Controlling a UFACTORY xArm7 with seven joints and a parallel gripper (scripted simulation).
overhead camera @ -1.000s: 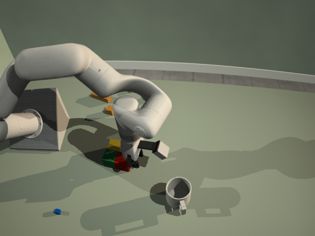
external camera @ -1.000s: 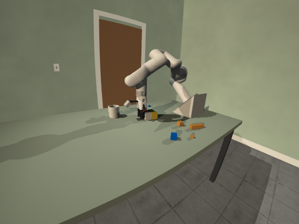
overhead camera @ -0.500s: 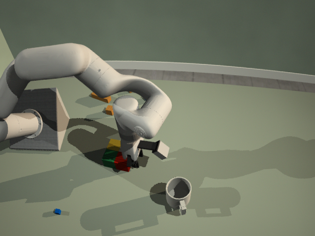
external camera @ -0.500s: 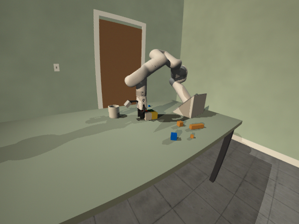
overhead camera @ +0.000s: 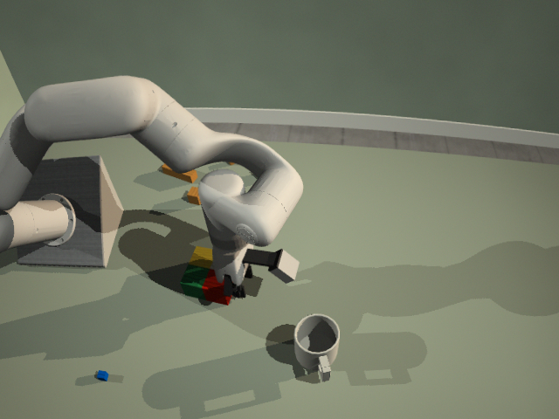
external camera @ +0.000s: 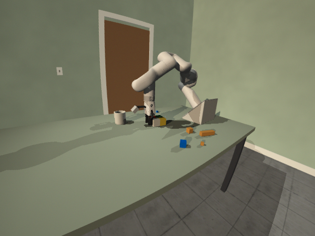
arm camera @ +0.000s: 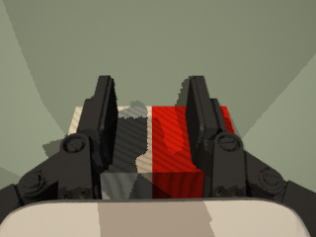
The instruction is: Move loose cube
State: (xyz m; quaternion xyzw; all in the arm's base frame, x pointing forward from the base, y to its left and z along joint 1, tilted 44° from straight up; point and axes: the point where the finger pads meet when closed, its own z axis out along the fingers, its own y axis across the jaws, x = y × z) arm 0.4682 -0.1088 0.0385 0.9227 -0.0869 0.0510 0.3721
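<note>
Four cubes sit grouped under my wrist: a yellow cube (overhead camera: 201,256) (external camera: 163,121), a green cube (overhead camera: 194,276), a red cube (overhead camera: 216,289) (arm camera: 173,145) and a white cube (external camera: 156,122) (arm camera: 130,141), which the arm hides in the top view. In the wrist view the white and red cubes lie side by side, faces touching. My gripper (overhead camera: 234,288) (external camera: 150,121) (arm camera: 151,95) is low at the cubes, fingers half apart and straddling the seam between white and red. Both cubes reach out past the fingers, so neither is clamped.
A grey mug (overhead camera: 315,345) (external camera: 119,117) stands near the gripper. Orange blocks (overhead camera: 179,173) (external camera: 207,132) and a blue cube (external camera: 182,143) lie nearer the arm's wedge base (overhead camera: 90,202) (external camera: 203,111). A tiny blue cube (overhead camera: 102,374) lies apart.
</note>
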